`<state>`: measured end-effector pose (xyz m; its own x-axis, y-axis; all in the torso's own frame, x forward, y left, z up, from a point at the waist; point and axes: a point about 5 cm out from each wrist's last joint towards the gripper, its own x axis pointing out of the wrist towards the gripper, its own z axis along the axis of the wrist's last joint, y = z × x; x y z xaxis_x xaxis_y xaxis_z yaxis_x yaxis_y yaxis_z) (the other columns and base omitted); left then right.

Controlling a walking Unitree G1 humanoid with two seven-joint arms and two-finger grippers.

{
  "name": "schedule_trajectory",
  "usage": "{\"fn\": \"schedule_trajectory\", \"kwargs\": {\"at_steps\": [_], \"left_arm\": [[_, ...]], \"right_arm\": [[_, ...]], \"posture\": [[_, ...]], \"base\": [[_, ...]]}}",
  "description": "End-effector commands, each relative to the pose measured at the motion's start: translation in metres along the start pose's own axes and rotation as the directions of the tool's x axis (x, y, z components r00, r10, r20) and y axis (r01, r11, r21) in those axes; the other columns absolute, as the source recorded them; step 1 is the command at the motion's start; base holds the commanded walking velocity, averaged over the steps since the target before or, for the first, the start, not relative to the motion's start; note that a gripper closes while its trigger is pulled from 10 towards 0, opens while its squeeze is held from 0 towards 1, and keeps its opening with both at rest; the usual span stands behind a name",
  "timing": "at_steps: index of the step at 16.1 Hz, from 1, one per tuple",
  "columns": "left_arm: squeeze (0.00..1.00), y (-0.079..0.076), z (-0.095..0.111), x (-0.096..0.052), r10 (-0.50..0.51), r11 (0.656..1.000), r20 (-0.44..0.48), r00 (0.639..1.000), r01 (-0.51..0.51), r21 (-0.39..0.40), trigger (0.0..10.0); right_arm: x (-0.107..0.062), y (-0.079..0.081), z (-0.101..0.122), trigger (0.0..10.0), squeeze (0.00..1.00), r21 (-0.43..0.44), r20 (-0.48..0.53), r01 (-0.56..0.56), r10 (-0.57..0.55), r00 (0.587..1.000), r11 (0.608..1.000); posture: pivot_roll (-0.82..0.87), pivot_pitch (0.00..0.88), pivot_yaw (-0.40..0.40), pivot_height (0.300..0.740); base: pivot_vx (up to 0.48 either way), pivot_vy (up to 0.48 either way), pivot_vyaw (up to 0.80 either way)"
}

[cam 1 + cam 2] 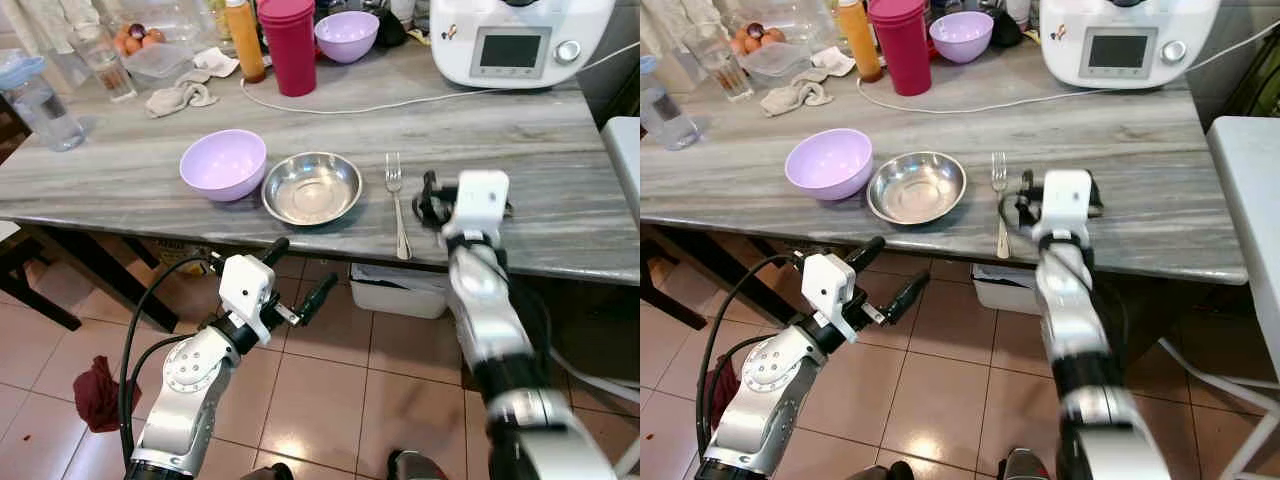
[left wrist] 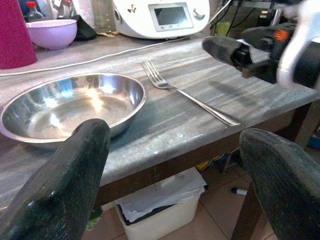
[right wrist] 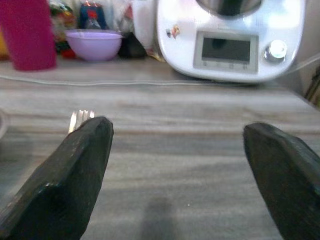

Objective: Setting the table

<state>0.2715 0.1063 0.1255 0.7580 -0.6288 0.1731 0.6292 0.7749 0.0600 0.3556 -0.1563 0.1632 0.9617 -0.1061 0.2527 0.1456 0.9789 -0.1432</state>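
On the grey marble table (image 1: 540, 170) a lilac bowl (image 1: 223, 163) and a steel bowl (image 1: 312, 187) stand side by side near the front edge. A fork (image 1: 397, 200) lies just right of the steel bowl, tines pointing away from me. My right gripper (image 1: 468, 200) hovers low over the table's front edge, right of the fork, open and holding nothing; its wrist view catches the fork tines (image 3: 80, 117). In front of the table edge my left gripper (image 1: 298, 272) is open and empty, facing the steel bowl (image 2: 70, 107) and the fork (image 2: 185, 95).
At the table's back stand a white kitchen appliance (image 1: 520, 40) with its cable (image 1: 380, 103), a red tumbler stack (image 1: 290, 45), a second lilac bowl (image 1: 346, 35), an orange bottle (image 1: 245, 40), a water bottle (image 1: 40, 105). A white bin (image 1: 400, 290) sits underneath.
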Motion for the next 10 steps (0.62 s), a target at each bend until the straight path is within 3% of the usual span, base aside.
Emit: {"fn": "schedule_trajectory", "kwargs": {"at_steps": [1,4,10], "left_arm": [[0.0,0.003,0.001,-0.002,0.015,1.0,-0.001,1.0,-0.015,0.009,10.0],[0.0,0.004,0.001,0.001,0.018,1.0,0.002,1.0,-0.018,0.01,10.0],[0.0,0.005,0.002,0.002,0.031,0.999,0.006,0.999,-0.031,0.008,10.0]], "right_arm": [[-0.003,0.008,0.006,10.0,1.0,-0.016,0.019,-0.031,0.031,0.999,0.999],[-0.038,0.012,-0.008,10.0,1.0,-0.087,-0.007,-0.09,0.089,0.996,0.992],[-0.073,0.018,-0.024,10.0,1.0,-0.142,-0.074,-0.17,0.161,0.984,0.975]], "posture": [[-0.18,0.16,0.12,0.74],[-0.19,0.157,0.123,0.74],[-0.19,0.157,0.124,0.74]], "base": [[0.0,0.0,0.0],[0.0,0.0,0.0],[0.0,0.0,0.0]]}}
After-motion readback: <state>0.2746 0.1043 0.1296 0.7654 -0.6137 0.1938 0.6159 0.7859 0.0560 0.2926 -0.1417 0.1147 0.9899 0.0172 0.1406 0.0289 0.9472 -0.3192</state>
